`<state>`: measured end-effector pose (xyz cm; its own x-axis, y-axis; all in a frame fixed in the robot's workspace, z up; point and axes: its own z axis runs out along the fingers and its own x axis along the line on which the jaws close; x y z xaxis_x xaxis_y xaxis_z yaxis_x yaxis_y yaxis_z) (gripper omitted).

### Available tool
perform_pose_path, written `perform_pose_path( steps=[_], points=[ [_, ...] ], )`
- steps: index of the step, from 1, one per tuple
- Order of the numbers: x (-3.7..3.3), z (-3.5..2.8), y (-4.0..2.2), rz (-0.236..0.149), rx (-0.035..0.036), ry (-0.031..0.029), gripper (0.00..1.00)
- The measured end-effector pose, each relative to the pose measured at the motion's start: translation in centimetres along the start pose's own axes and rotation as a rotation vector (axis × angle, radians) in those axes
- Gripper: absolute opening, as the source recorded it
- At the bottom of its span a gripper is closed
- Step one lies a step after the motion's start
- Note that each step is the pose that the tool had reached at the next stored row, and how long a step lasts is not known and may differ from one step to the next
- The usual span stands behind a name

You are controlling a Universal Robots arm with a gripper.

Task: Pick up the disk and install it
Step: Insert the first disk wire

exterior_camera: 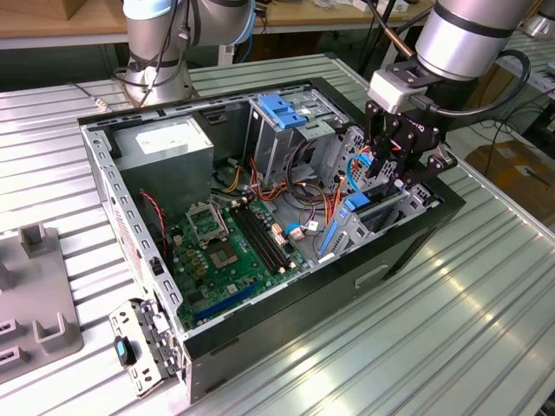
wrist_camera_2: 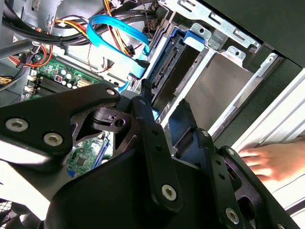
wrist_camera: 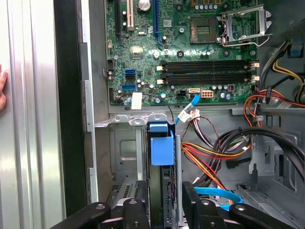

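**Disk in the drive bay, with the gripper over it.** The disk [wrist_camera_2: 167, 78] stands on edge inside the open metal bay. Its dark body and connector edge face the second wrist view, and its blue rail [wrist_camera: 162, 145] runs along its side. In the exterior view the bay sits at about three o'clock of the computer case [exterior_camera: 408, 251], hard against the case's black wall.

The gripper [exterior_camera: 395, 182] hangs directly above this bay, and in the first wrist view it straddles the disk's near end. Whether it is pinching the disk or merely flanking it cannot be told.

A blue data cable [wrist_camera_2: 114, 28] loops down beside the disk, and its plug lies just beside the connector edge. Whether the plug is mated is not clear.

Farther out in the exterior view, the motherboard [exterior_camera: 234, 243] covers the case floor from the centre towards seven o'clock. The grey power-supply box [exterior_camera: 165, 143] sits at eleven o'clock, and the drive cage with its blue latch [exterior_camera: 282, 108] at one o'clock.

A person's hand [wrist_camera_2: 267, 160] rests on the ribbed metal table [exterior_camera: 434, 347] outside the case wall.

**Progress, as judged.** The pick-up appears complete, since the disk is off the table and within the bay. Installation looks under way but is not shown finished, because the gripper is over the disk and full seating cannot be confirmed.
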<state>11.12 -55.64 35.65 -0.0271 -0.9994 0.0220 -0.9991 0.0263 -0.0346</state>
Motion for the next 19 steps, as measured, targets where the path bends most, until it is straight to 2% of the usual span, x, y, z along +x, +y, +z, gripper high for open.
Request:
perform_pose_path(
  steps=[4, 7, 8, 10, 14, 16, 19],
  points=[
    [-0.01, 0.01, 0.00, 0.000, 0.0000, -0.0002, 0.43],
    [-0.31, 0.00, 0.00, 0.000, 0.0000, -0.0001, 0.43],
    [-0.36, -0.19, 0.00, 0.000, 0.0000, 0.0002, 0.43],
    [-0.40, -0.97, -0.03, 0.000, 0.0001, -0.0001, 0.43],
    [-0.47, -1.92, -0.09, 0.000, 0.0000, 0.0000, 0.43],
    [-0.48, -1.91, -0.22, 0.000, -0.0001, -0.0007, 0.43],
    [-0.70, -1.84, -0.85, 0.000, 0.0000, -0.0012, 0.43]
  ],
)
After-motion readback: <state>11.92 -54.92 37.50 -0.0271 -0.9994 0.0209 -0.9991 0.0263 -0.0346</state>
